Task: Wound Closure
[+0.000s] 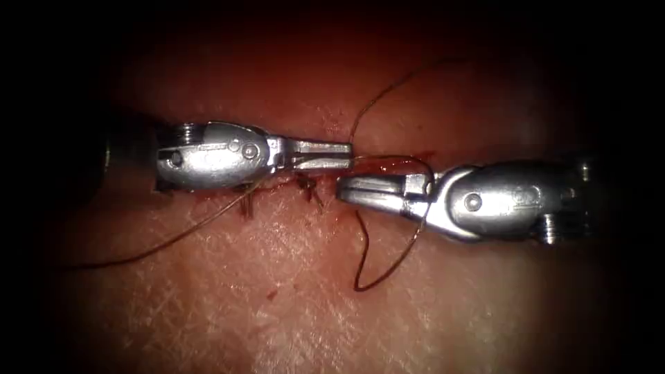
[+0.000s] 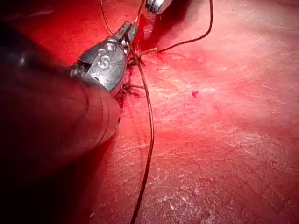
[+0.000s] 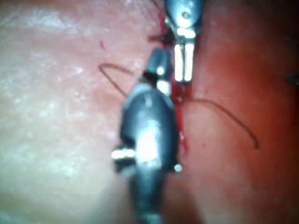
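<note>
The left tool point(image 1: 350, 154) lies along the cut point(image 1: 388, 163) with its jaws shut on the thread point(image 1: 388, 90) at their tips. From there one strand rises to the far right, and another passes over the right tool's wrist. The right tool point(image 1: 339, 188) points left just below, jaws together with nothing seen between them. Thread is wound around the right tool and hangs in a loop point(image 1: 388, 273) on the near side. I see no needle. The left wrist view has the left tool point(image 2: 131, 30) beside a long strand point(image 2: 150, 140). The right wrist view has the right tool point(image 3: 159, 56) tip to tip with the left tool point(image 3: 184, 79).
Dark stitches point(image 1: 312, 190) cross the cut under the left tool, with red fluid point(image 1: 277, 183) along the edges. A long thread tail point(image 1: 173, 239) trails off to the near left over the pale tissue point(image 1: 277, 312).
</note>
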Controlling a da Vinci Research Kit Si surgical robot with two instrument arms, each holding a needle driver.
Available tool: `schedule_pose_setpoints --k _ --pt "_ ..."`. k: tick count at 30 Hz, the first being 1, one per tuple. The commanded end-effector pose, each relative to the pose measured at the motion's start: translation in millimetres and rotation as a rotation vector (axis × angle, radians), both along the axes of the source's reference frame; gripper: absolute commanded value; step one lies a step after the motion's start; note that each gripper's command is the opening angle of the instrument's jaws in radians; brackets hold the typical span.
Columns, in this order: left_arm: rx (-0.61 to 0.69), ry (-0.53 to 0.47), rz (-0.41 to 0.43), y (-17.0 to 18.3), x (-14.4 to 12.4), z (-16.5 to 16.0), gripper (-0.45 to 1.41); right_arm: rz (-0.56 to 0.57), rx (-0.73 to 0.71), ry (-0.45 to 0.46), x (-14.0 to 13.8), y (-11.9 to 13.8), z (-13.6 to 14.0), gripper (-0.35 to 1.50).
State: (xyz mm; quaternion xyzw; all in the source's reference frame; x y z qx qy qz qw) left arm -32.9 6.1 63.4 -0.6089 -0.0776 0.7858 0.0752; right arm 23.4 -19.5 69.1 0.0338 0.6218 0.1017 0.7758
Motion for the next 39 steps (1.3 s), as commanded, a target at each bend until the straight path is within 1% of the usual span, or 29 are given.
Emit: schedule_pose_setpoints --k 1,2,4,9,11,15,17,20,21,22,26,31,37,39 --pt "0.002 -0.003 0.009 -0.6 -0.7 0.3 -0.45 0.025 0.011 -0.002 0.2 0.1 0.4 -0.35" --pt "0.002 -0.003 0.009 -0.8 -0.8 0.1 -0.45 0.034 0.009 -0.006 0.2 0.2 0.5 -0.35" --pt "0.006 -0.002 0.022 -1.8 -1.2 -0.5 -0.45 0.057 0.01 -0.012 0.3 0.4 0.7 -0.1" --pt "0.011 -0.007 0.042 -4.0 -1.4 -2.5 -0.45 0.128 0.028 -0.03 0.0 0.8 0.9 0.32" --pt "0.014 -0.009 0.043 -4.2 -1.4 -3.1 -0.45 0.141 0.032 -0.039 0.1 0.8 1.1 0.37" --pt "0.029 -0.016 0.045 -4.4 -1.7 -4.4 -0.45 0.17 0.025 -0.06 0.8 0.6 1.6 0.57" --pt "0.019 -0.023 0.052 -4.2 -2.0 -6.3 -0.45 0.17 0.025 -0.081 1.3 0.2 2.4 0.71" --pt "0.015 -0.03 0.055 -3.8 -2.2 -8.0 -0.45 0.157 0.023 -0.104 1.7 -0.3 3.0 0.79" --pt "0.007 -0.033 0.059 -3.4 -2.2 -9.0 -0.45 0.15 0.024 -0.117 1.9 -0.5 3.3 0.89" --pt "0.001 -0.039 0.062 -2.7 -2.2 -10.2 -0.45 0.144 0.024 -0.127 2.1 -0.6 3.4 0.93" --pt "-0.001 -0.054 0.072 -1.0 -2.0 -12.0 -0.45 0.135 0.025 -0.134 2.2 -0.8 3.6 0.94" --pt "-0.007 -0.056 0.069 0.7 -1.9 -12.6 -0.45 0.111 0.028 -0.13 2.6 -1.2 3.6 0.94" --pt "-0.014 -0.054 0.067 2.6 -2.2 -10.4 -0.45 0.074 0.035 -0.103 3.7 -1.7 3.4 0.93" --pt "-0.02 -0.054 0.068 3.6 -2.2 -8.9 -0.45 0.055 0.043 -0.089 4.3 -2.2 3.2 0.93"
